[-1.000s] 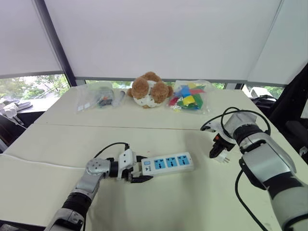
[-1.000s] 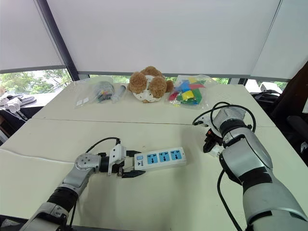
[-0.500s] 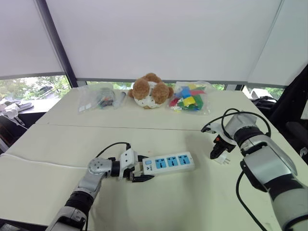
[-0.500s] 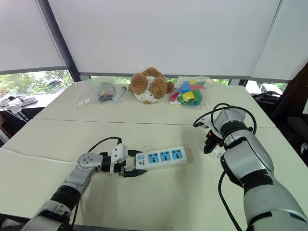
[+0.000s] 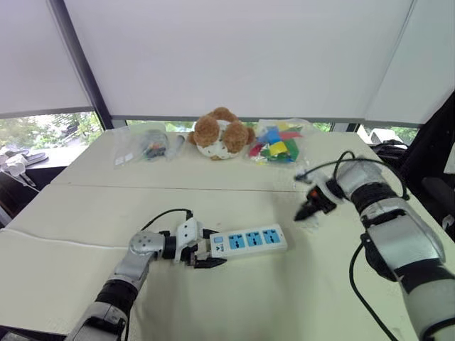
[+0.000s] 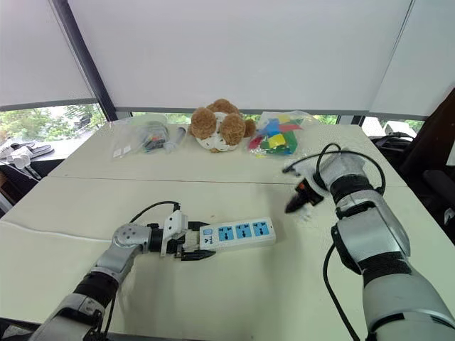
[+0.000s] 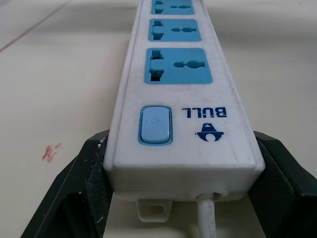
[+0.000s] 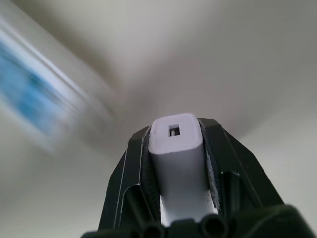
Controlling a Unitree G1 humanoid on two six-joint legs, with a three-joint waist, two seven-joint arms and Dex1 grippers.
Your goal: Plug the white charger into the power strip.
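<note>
Clamping the power strip (image 5: 249,239), left tool (image 5: 201,253); right tool (image 8: 177,148) grips the white charger (image 8: 177,148)

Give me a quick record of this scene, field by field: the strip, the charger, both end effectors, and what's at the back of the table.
power strip: flat on the table, sockets empty
left end effector: shut on the strip's switch end
white charger: off the table, clamped
right end effector: shut on the charger, right of the strip
back of table: teddy bear, bag of coloured pieces, clear bag

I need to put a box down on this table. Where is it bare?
Bare: the near table between power strip and right claw, and the left side beyond the left claw. Crowded: the far edge, with bags and teddy bear.
</note>
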